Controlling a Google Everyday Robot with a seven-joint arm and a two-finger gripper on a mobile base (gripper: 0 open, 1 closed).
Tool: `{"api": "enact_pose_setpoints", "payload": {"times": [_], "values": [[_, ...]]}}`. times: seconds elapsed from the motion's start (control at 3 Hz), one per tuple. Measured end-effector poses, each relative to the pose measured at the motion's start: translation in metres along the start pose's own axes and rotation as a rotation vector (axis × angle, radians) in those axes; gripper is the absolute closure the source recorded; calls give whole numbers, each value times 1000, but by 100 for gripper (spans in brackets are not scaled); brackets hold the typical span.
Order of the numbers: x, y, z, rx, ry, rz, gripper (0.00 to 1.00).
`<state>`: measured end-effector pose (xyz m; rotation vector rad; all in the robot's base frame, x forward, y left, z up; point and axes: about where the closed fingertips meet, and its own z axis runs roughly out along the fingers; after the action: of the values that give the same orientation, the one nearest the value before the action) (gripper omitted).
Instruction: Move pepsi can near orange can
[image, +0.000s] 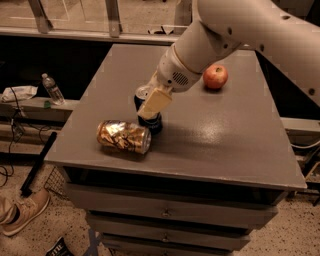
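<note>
The pepsi can (152, 123) stands upright on the grey table (225, 145), left of centre; its silver top shows beside the wrist. My gripper (148, 107) comes down from the upper right and is opening around the can, with one cream finger pad (155, 102) across its front. The other finger is hidden behind the can. The orange can (123, 136) lies on its side close to the pepsi can, to its front left, near the table's front left corner. No gap shows between the two cans.
A red apple (215, 76) sits at the back right of the table. The table's left and front edges are close to the cans. Drawers (165, 212) are below the top. A water bottle (51, 89) and a shoe (22, 212) are on the left.
</note>
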<state>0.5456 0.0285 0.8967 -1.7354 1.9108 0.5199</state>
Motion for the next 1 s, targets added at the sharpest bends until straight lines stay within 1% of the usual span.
{"api": "enact_pose_setpoints", "payload": {"times": [1.0], "values": [[-2,2,4,-7,2,-6,12]]}}
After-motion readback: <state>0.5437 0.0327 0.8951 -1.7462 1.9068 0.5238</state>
